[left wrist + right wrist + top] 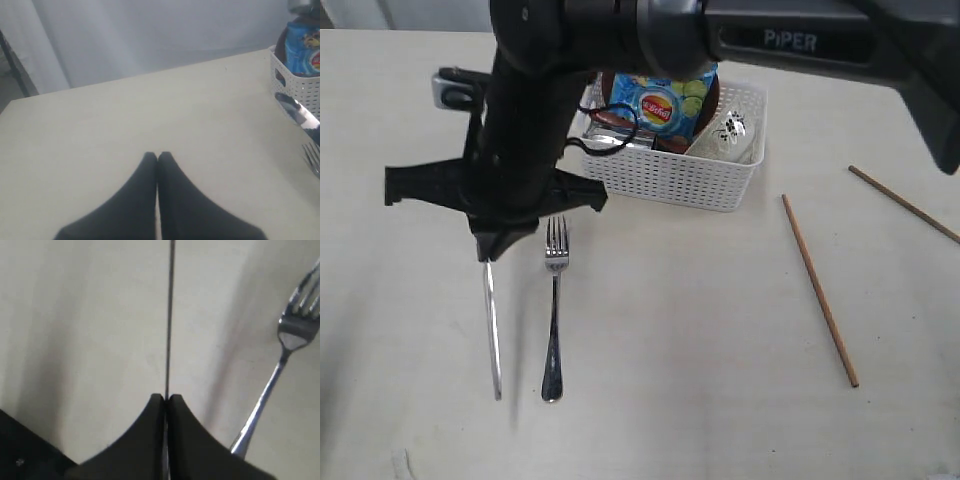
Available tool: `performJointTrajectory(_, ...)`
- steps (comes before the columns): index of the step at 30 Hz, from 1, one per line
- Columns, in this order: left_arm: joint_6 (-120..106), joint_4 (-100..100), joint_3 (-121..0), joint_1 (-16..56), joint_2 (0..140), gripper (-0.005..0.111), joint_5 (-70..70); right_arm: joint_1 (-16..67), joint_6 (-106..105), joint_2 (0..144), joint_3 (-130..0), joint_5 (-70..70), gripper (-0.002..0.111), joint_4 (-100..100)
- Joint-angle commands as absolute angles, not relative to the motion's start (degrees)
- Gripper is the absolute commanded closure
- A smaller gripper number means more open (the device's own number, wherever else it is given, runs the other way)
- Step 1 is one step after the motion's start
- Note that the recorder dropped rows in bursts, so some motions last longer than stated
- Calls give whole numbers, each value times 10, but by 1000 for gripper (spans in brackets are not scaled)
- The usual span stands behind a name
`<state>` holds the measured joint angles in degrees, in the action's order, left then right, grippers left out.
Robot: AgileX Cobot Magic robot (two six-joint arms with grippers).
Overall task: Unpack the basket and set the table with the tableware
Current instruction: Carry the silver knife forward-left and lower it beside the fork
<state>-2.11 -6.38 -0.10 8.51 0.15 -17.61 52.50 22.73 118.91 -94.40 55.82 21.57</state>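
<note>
Near: knife (493,330) is running lengthwise over near part of table (700,350), just beside fork (553,320), roughly parallel. R hand (492,255) is pinching knife at its far end, blade edge-on betw. fingers. Cannot tell if near tip is touching table.

Risks (judged):
- Thin edge-on pinch, so knife is prob. rolling or swinging once fingers are spreading.
- If tip is hanging clear of table, it is dropping w/ a bounce, maybe sliding into fork.
- Fork is sitting so close that spreading fingers could be nudging it askew.

Mid: chopsticks (820,290) are lying well apart from R hand; no hazard.

Far: R arm (790,40) is reaching across above basket (670,180), chips bag (660,100) standing up in it. A low pull-back is risking a snag on bag or rim, dragging basket.

L hand (157,156) is pressed together, empty, hovering over bare table. Fork tines & basket are showing in its view, so prob. close to R arm: both moving at once is risking a clash.
</note>
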Motion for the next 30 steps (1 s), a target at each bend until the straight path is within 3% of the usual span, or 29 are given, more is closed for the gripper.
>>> performJointTrajectory(1,-19,-58,0,82,0,107,-172,524,238,1184,-895,498,109,223)
performJointTrajectory(30,-19,-58,0,82,0,107,-172,521,304,1241,-888,429,109,179)
